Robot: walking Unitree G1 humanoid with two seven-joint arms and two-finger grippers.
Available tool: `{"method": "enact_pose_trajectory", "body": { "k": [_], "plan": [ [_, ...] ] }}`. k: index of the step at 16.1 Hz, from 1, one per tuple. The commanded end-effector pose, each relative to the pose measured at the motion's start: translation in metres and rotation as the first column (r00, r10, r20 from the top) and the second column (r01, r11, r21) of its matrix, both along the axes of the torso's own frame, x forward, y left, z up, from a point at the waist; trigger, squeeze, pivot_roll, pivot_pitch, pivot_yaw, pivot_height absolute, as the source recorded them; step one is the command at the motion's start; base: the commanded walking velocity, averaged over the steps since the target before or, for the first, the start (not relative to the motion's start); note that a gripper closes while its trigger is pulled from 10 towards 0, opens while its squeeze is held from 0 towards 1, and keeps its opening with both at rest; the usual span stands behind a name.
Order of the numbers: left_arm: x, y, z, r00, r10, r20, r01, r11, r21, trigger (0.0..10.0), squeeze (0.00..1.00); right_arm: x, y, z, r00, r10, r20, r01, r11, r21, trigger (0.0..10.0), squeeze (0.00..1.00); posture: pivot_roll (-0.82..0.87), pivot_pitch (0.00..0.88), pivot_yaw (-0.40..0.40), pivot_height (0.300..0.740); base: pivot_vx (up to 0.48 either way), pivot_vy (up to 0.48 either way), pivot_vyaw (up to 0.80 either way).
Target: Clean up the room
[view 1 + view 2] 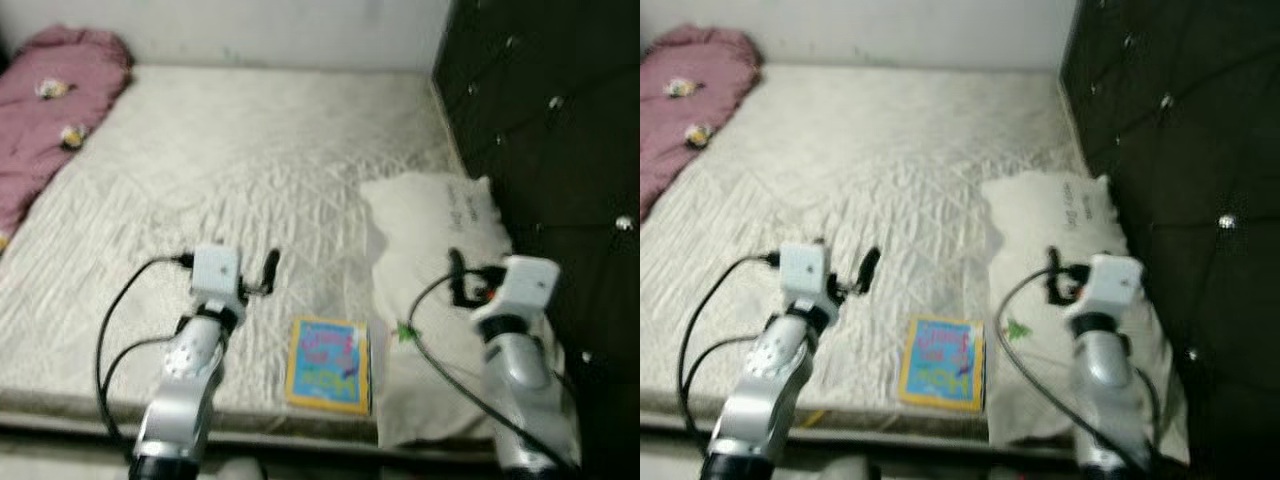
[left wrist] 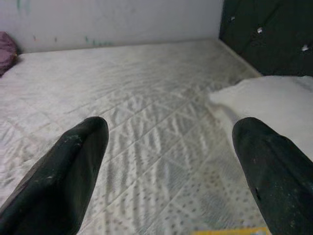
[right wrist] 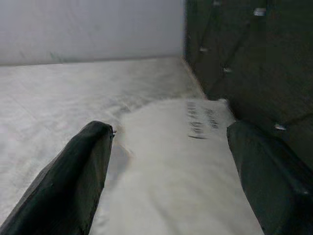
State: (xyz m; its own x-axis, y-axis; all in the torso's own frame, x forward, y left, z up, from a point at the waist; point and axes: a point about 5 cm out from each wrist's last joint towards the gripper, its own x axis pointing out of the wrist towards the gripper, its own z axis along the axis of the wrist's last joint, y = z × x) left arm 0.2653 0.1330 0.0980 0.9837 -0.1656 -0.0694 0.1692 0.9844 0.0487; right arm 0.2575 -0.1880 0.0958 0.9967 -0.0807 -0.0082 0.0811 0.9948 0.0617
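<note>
A colourful book [image 1: 327, 364] with a yellow border lies flat near the front edge of the bed [image 1: 250, 160]. A white pillow [image 1: 430, 230] lies to its right, against the dark headboard. My left gripper [image 1: 262, 274] hovers over the quilted cover just left of and beyond the book, its fingers [image 2: 63, 181] wide open with nothing between them. Over the pillow's near part, my right gripper [image 1: 462, 280] also stands open and holds nothing; the pillow [image 3: 181, 161] spreads beneath it.
A crumpled pink blanket [image 1: 50, 110] with a printed pattern on it lies at the bed's far left corner. A dark tufted headboard [image 1: 560, 150] runs along the right side. A pale wall stands behind the bed.
</note>
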Motion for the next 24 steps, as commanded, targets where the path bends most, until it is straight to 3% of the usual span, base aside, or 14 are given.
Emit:
{"method": "enact_pose_trajectory", "body": {
  "k": [1, 24],
  "plan": [
    [-0.002, 0.0082, -0.0051, 0.999, 0.019, -0.026, -0.019, 1.0, 0.005, 10.0, 0.0, 0.0006, 0.0075, 0.0022, 1.0, 0.023, 0.011, -0.023, 1.0, 0.0, 10.0, 0.0, -0.03, 0.0, 0.02, 0.74, 0.0, 0.48, 0.0],
    [0.0027, 0.0059, -0.0013, 1.0, 0.031, -0.004, -0.031, 0.999, -0.045, 10.0, 0.0, 0.0049, 0.0116, 0.0018, 0.998, 0.064, 0.004, -0.064, 0.998, -0.026, 10.0, 0.0, -0.03, 0.004, 0.013, 0.74, 0.0, 0.48, -0.06]
  ]
}}
